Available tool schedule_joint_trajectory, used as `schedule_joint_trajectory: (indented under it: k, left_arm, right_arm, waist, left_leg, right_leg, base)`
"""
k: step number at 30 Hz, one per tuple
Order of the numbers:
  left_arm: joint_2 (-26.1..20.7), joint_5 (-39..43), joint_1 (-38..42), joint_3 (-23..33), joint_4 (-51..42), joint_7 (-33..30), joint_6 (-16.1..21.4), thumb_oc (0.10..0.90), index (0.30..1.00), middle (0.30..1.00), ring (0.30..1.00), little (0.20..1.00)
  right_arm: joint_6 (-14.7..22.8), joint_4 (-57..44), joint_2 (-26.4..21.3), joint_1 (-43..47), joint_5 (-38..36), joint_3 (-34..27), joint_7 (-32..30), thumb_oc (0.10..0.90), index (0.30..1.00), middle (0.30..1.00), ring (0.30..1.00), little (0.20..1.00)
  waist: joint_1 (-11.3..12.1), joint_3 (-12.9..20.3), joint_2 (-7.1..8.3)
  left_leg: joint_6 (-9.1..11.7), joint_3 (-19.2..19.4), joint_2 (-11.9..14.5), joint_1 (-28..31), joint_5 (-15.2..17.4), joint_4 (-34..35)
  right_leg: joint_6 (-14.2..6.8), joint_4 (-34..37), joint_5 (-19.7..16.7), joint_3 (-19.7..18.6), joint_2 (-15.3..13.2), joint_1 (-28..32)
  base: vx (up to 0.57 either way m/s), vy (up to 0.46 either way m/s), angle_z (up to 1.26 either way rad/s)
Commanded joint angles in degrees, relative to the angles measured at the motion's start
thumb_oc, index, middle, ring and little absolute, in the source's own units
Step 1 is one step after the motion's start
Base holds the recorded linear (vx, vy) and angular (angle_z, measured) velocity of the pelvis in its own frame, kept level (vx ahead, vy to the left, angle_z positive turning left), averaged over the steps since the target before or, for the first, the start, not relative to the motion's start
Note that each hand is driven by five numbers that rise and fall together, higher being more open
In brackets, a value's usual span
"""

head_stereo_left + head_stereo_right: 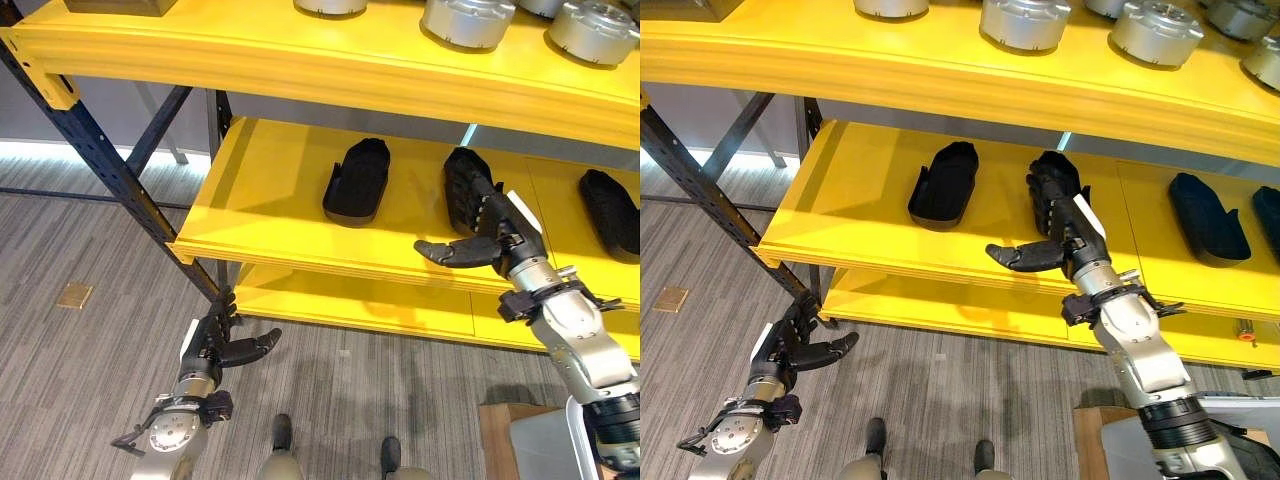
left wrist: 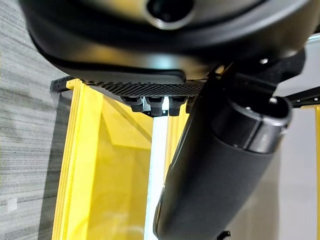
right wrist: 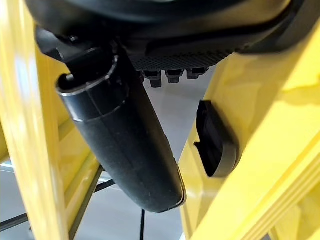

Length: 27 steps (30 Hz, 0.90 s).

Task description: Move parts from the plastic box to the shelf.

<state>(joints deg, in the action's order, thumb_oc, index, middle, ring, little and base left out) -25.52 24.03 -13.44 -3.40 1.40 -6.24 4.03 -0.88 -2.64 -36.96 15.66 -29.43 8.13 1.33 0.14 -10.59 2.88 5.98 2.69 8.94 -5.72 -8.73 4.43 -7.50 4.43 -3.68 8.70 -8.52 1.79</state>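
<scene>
A: What's biggest here?

B: The yellow shelf [image 1: 300,210], on dark blue posts [image 1: 110,165], over a grey plank floor [image 1: 80,350].

A: And the parts?

B: In the left eye view, three black parts lie on the middle board. The left part [image 1: 357,180] stands clear. The middle part [image 1: 462,180] is partly behind the right hand. The right part [image 1: 612,208] is at the edge of the view. Each is long and flat, with its long axis running from the front edge back toward the rear of the board, wide end to the front. The right eye view shows the edge of a fourth at the far right.

A: Anything above?

B: Round silver parts [image 1: 466,20] on the top board; I count four in the left eye view, some cut off.

A: The right hand?

B: The right hand [image 1: 492,238] is over the front of the middle board, fingers straight and reaching onto the middle part, thumb out to the side. It grips nothing that I can see.

A: The left?

B: The left hand [image 1: 218,340] hangs low by the post, over the floor, fingers relaxed, thumb spread, empty.

A: Smaller things?

B: A brown box corner [image 1: 495,435] at the lower right and a brass plate [image 1: 74,295] in the floor.
</scene>
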Motion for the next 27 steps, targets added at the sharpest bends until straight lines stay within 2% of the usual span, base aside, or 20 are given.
schedule_joint_trajectory:
  k: [1, 11, 27]
  left_arm:
    - [-0.6, -1.9, 2.3, -0.5, -2.4, -1.4, 4.6, 0.900, 1.000, 1.000, 1.000, 1.000]
    - [1.0, -4.1, 4.0, -2.1, 0.6, -2.2, 4.9, 0.900, 1.000, 1.000, 1.000, 1.000]
    - [3.0, -5.4, 5.0, -1.8, 4.8, -2.7, 6.7, 0.900, 1.000, 1.000, 1.000, 1.000]
  right_arm:
    - [6.7, -3.3, 1.7, 3.0, 0.4, 0.1, -2.0, 0.900, 1.000, 1.000, 1.000, 1.000]
    - [8.3, -4.9, 9.8, -5.7, 1.6, -0.9, -2.0, 0.900, 1.000, 1.000, 1.000, 1.000]
    - [9.8, -4.1, 17.0, -16.0, -1.3, 0.0, -0.4, 0.900, 1.000, 1.000, 1.000, 1.000]
  waist:
    - [0.4, 6.2, 0.61]
    - [-0.7, 6.7, 0.01]
    - [-1.8, 6.9, 1.27]
  left_leg:
    - [1.3, 0.0, 5.3, 0.8, 3.6, 0.6]
    - [1.1, 0.7, 5.2, 1.6, 4.3, 0.6]
    - [0.4, 2.7, 4.6, 3.1, 5.5, 0.6]
  right_leg:
    - [-4.3, -0.1, -1.0, -0.9, -5.2, -1.0]
    - [-4.6, 0.4, -0.9, -1.3, -5.6, -0.6]
    - [-5.6, 0.6, -2.0, -3.0, -6.5, -1.6]
  base:
    - [0.00, 0.019, -0.07]
    - [0.00, 0.001, -0.01]
    - [-0.01, 0.028, -0.08]
